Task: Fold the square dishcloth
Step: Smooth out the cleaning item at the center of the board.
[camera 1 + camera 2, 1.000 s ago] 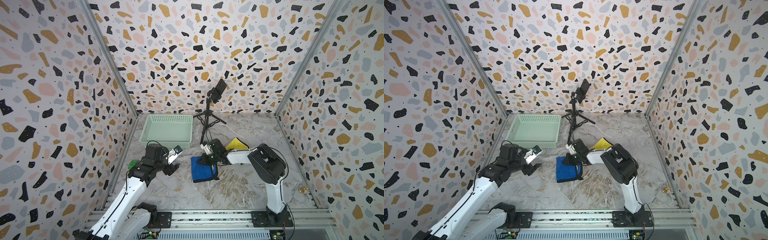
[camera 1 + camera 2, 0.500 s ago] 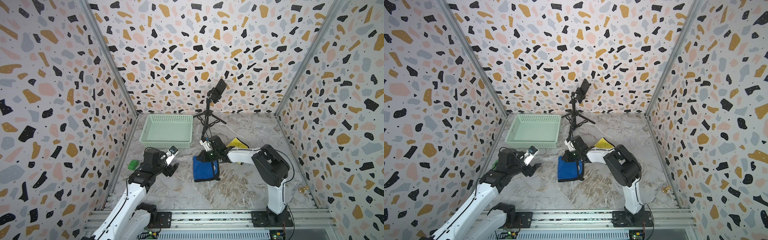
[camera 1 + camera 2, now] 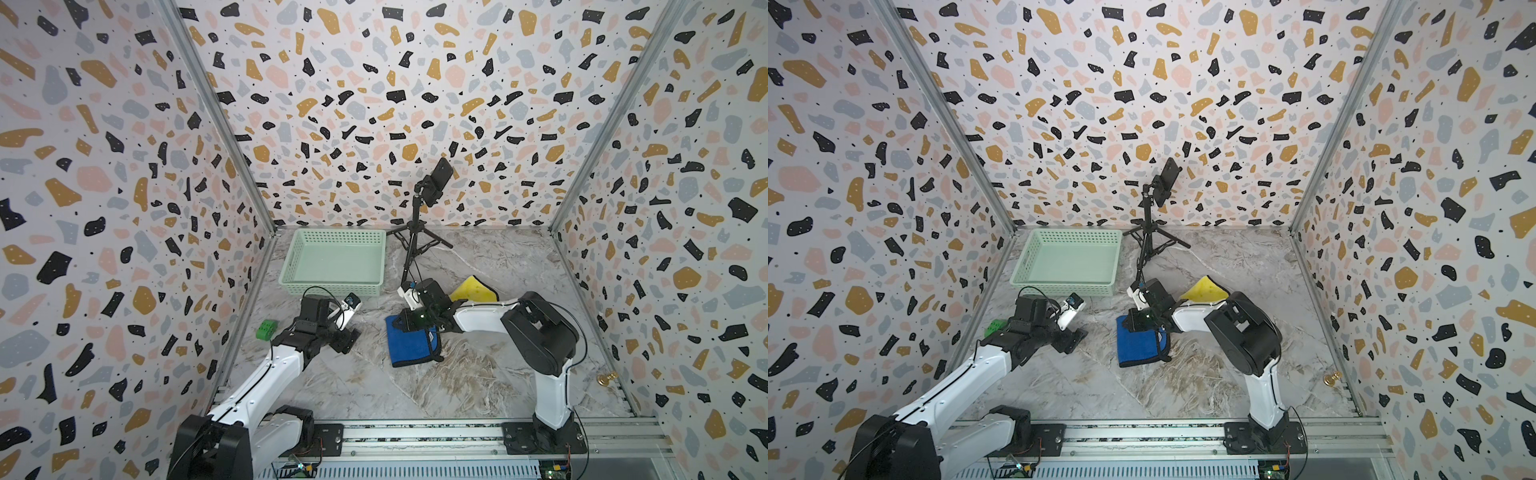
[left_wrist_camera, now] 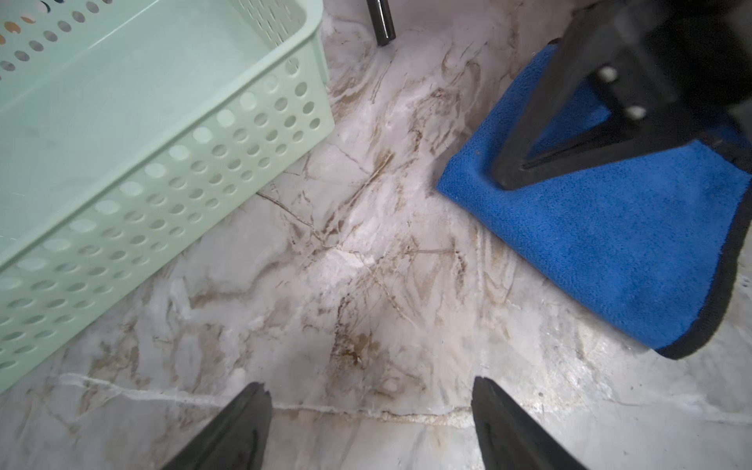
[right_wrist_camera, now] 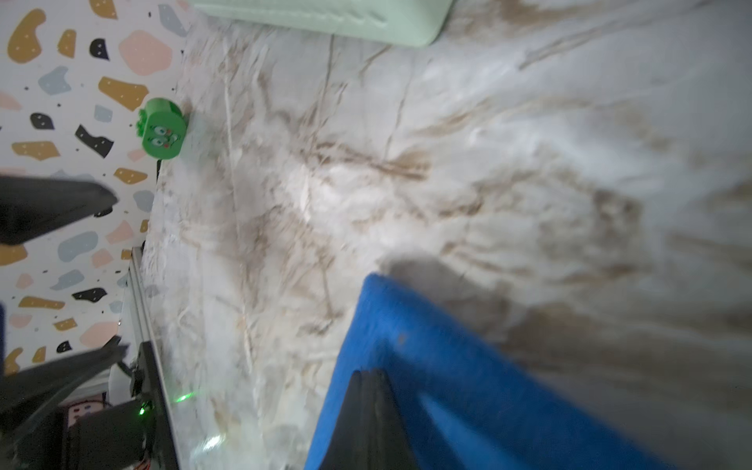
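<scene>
The blue dishcloth (image 3: pixel 411 347) (image 3: pixel 1138 347) lies folded into a rough square with a dark hem, mid-table. My right gripper (image 3: pixel 401 325) (image 3: pixel 1133 323) is shut, with nothing between the fingers. Its tip rests on top of the cloth's far left corner, as the left wrist view shows for the gripper (image 4: pixel 504 179) and the cloth (image 4: pixel 610 252). The right wrist view has the shut tip (image 5: pixel 368 372) over blue fabric (image 5: pixel 468 386). My left gripper (image 3: pixel 351 336) (image 3: pixel 1077 336) (image 4: pixel 368 386) stands open over bare marble, left of the cloth and apart from it.
A mint-green basket (image 3: pixel 332 289) (image 4: pixel 203 162) stands at the back left. A phone tripod (image 3: pixel 415 232) rises beside it. A yellow cloth (image 3: pixel 473 291) lies behind the right arm. A green toy block (image 3: pixel 266 330) (image 5: pixel 162 130) sits by the left wall, and a small brass piece (image 3: pixel 604 377) by the right wall.
My left arm has sunk lower toward the table, its gripper still open, uncovering the green block. The right gripper stays shut on top of the cloth.
</scene>
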